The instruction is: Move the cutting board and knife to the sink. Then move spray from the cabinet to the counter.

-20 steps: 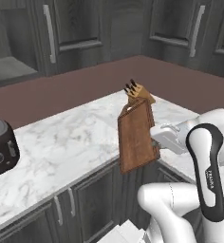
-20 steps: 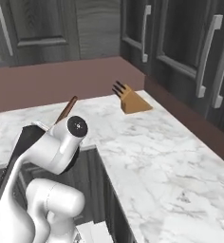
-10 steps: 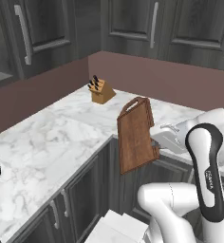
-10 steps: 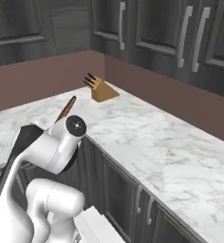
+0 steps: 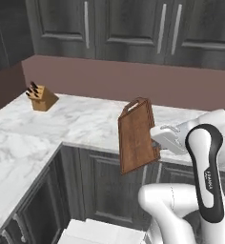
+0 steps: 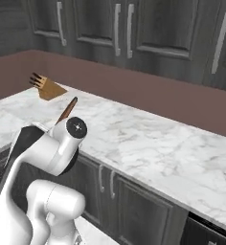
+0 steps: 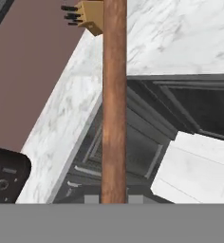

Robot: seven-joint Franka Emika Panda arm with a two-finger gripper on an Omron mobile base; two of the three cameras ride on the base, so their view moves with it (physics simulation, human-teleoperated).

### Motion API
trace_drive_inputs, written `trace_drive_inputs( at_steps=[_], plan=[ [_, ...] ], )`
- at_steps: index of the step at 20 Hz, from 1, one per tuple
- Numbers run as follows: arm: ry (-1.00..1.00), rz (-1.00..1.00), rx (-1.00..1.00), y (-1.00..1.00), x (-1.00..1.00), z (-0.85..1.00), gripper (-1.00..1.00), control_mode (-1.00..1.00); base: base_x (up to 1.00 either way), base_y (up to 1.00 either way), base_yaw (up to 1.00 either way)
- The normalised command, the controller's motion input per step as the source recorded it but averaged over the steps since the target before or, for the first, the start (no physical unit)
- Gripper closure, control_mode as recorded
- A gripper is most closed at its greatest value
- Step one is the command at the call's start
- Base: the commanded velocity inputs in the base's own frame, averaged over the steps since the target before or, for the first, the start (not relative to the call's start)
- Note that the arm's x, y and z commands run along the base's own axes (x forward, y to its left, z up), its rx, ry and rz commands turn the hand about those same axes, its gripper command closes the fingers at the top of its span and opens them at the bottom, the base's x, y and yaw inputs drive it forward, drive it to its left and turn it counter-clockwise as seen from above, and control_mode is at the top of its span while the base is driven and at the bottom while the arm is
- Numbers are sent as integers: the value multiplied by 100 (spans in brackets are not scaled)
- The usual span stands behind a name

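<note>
My gripper (image 5: pixel 156 143) is shut on the cutting board (image 5: pixel 137 136), a reddish-brown wooden board with a handle slot at its upper end. The board hangs upright on its edge in the air, just in front of the counter (image 5: pixel 86 119). From the right it appears as a thin brown strip (image 6: pixel 67 110) behind my arm. The hand view looks along the board's edge (image 7: pixel 115 95), which rises between the fingertips (image 7: pixel 92 199). The white marble counter (image 6: pixel 148 143) runs in an L. The knife, sink and spray are out of view.
A tan knife block (image 5: pixel 40 96) stands in the counter's back corner, also seen as a knife block (image 6: pixel 48 87). Dark wall cabinets (image 5: pixel 133 28) with long silver handles hang shut above. Dark lower cabinets (image 5: pixel 109 181) lie below the counter. A dark toaster (image 7: pixel 4 175) stands on the counter.
The whole picture has shifted, so the base has turned: the knife block has slid left in both base views. The board stays in my shut gripper in the same pose.
</note>
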Motion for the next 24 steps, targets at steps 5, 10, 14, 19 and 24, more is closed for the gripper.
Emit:
trace_drive_inputs(
  at_steps=[5, 10, 14, 19, 24],
  plan=[
    [0, 0, 0, 0, 0, 0, 100, 100, -39, -83, -43],
    [0, 0, 0, 0, 0, 0, 100, 100, -47, -95, -43],
    [0, 0, 0, 0, 0, 0, 100, 100, -47, -99, -46],
    [0, 0, 0, 0, 0, 0, 100, 100, -35, -99, -45],
    [0, 0, 0, 0, 0, 0, 100, 100, -7, -100, -43]
  ],
)
